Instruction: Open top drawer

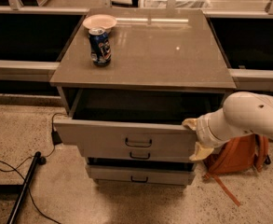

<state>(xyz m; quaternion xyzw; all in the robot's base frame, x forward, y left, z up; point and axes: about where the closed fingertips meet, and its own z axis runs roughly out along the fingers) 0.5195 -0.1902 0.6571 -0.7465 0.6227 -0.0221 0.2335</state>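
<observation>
The top drawer (103, 136) is a wide grey front with a small dark loop handle (138, 143). It stands pulled out from the grey cabinet, with a dark gap behind its front. Two narrower drawer fronts sit below it. My gripper (194, 137), on the end of the white arm coming in from the right, is at the drawer front's right end; one cream finger (190, 123) rests over its top edge and the other (199, 152) hangs just past its right lower corner.
A blue soda can (100, 46) and a white bowl (99, 21) stand on the cabinet top (173, 50). An orange backpack (238, 155) lies on the floor right of the cabinet. Black cables and a dark pole (24, 185) lie on the floor at left.
</observation>
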